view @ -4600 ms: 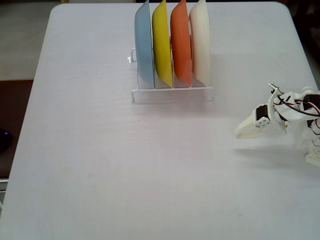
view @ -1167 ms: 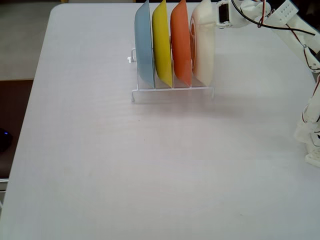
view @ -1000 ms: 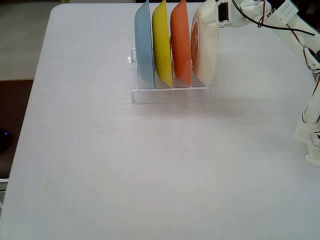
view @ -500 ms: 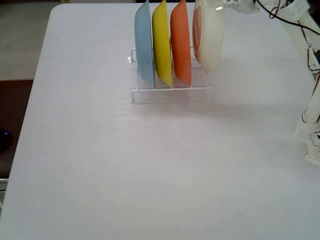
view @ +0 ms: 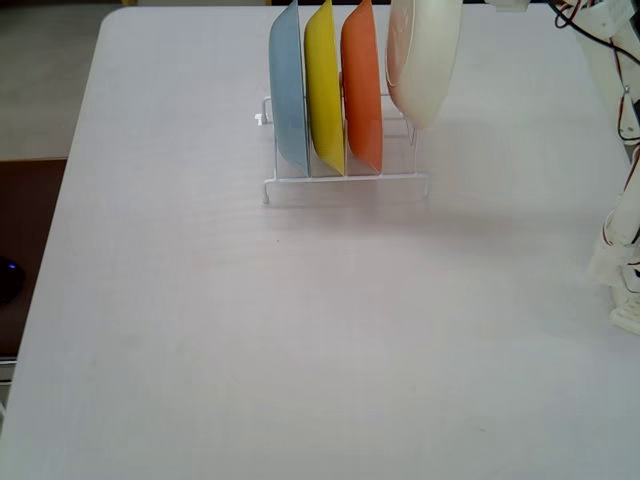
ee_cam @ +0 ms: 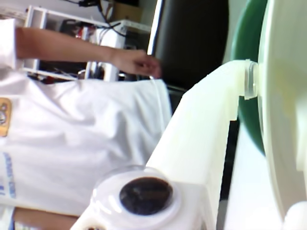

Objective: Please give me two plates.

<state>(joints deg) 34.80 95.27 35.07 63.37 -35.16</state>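
White two-finger gripper [ee_cam: 249, 84] pinches the rim of the round cream-white plastic plate [view: 424, 60], held on edge, slightly tilted, at the fixed view's top, above the white wire rack [view: 345, 182]; its top is cut off. Orange plastic plate [view: 362, 85] stands upright in the rack.

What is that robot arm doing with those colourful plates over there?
It is taking plates out of a white wire rack. Its fingers are clamped on the rim of the cream-white plate, which hangs lifted above the rack's rightmost slot. The orange plate, a yellow plate and a light blue plate stand on edge in the rack. Nothing has been set down on the table yet.
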